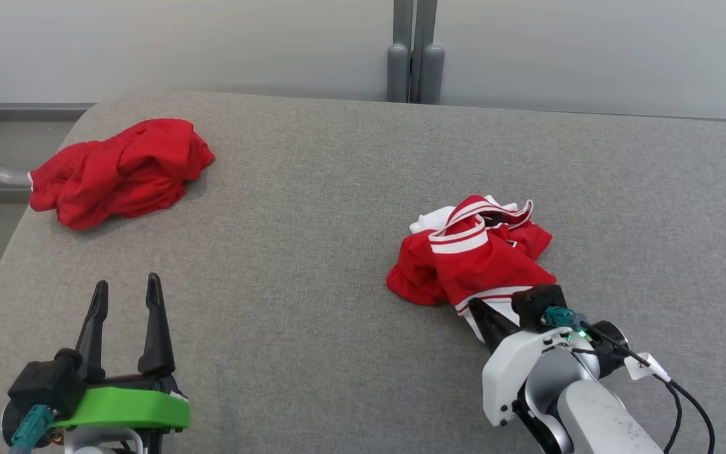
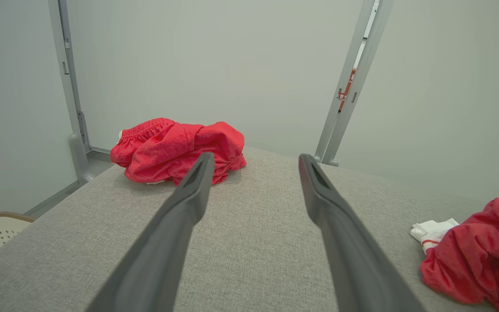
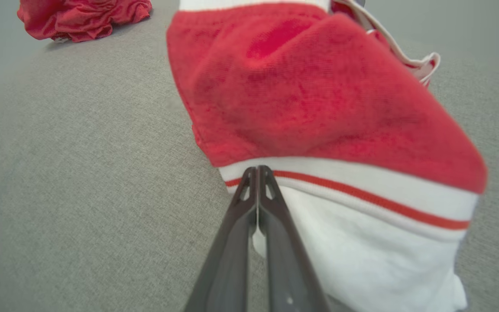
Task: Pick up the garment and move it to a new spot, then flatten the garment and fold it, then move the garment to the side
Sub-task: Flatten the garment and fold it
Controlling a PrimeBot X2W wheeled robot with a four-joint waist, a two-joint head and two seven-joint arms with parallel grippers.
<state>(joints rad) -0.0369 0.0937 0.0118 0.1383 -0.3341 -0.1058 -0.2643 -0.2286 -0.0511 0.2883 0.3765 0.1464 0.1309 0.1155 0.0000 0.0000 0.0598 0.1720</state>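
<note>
The left tool (image 1: pixel 126 282) stands fully spread, empty, low left. Red-and-white garment (image 1: pixel 473 252) lies crumpled centre-right on the grey tabletop (image 1: pixel 312 252); right tool (image 3: pixel 258 170) is pinched shut on its white hem (image 3: pixel 353 180). Judged light, limp, likely to drape; the hem band gives the firmest hold.

Red garment (image 1: pixel 476 265) with white bands and red stripe, plain red clothing heap (image 1: pixel 120 173), grey woven tabletop (image 1: pixel 312 265)
</note>
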